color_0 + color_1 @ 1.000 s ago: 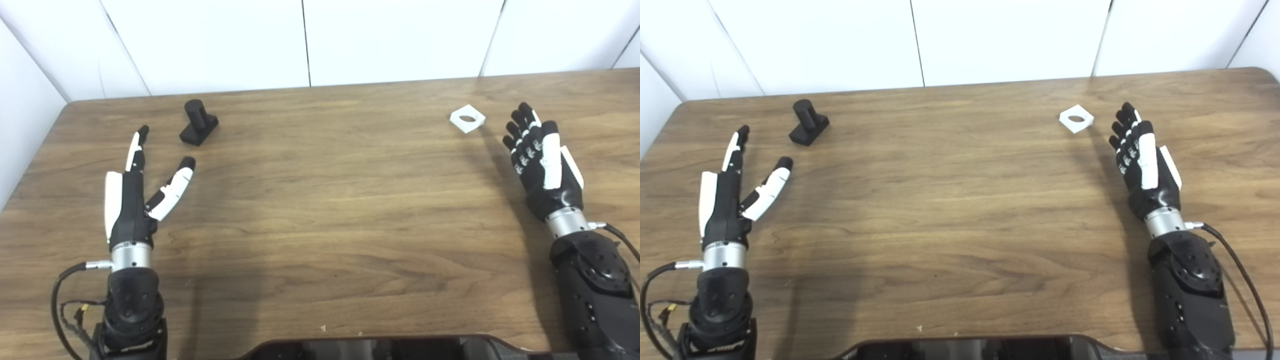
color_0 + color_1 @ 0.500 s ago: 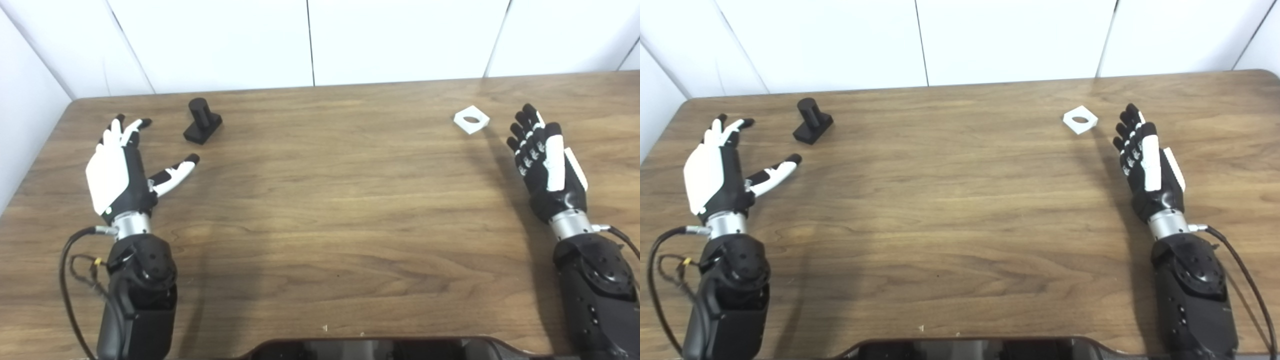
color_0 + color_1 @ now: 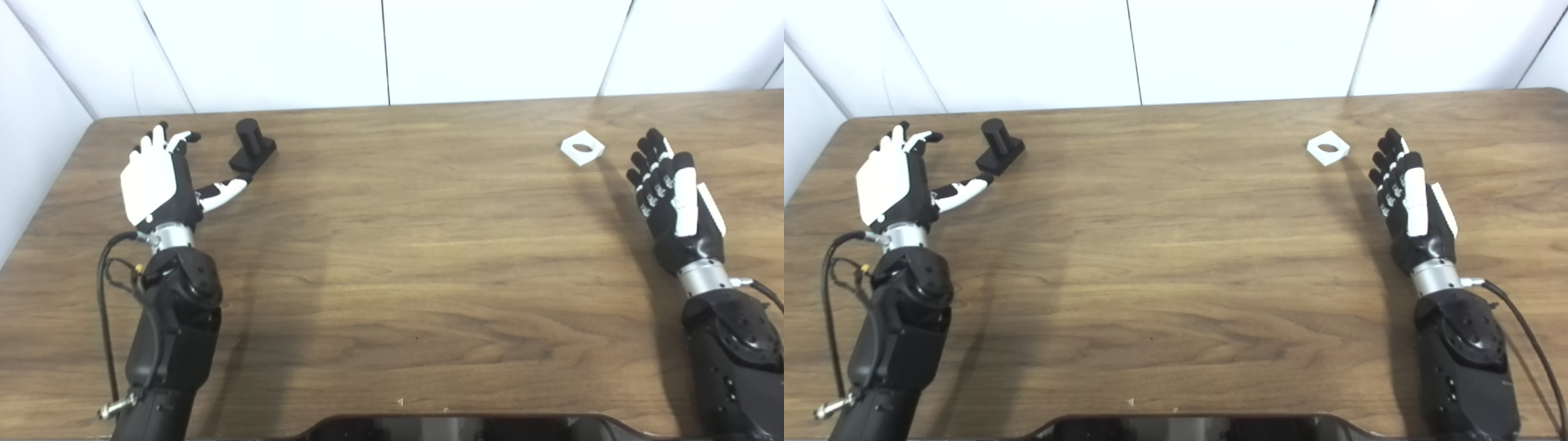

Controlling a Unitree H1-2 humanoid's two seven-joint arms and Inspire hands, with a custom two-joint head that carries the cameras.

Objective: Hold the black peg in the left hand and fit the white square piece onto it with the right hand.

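Note:
The black peg, a short cylinder on a square base, stands on the wooden table at the far left. My left hand is open just left of it, back of the hand up, thumb tip reaching close to the peg's base. The white square piece with a round hole lies flat at the far right. My right hand is open and empty, a little right of and nearer than the white piece, fingers pointing away from me.
White wall panels stand behind the table's far edge. The table's left edge runs close beside my left arm. A dark part of the robot's body shows at the bottom middle.
My left hand has turned its back upward and moved forward and right, up beside the black peg. My right hand has stayed where it was. The camera has shifted slightly.

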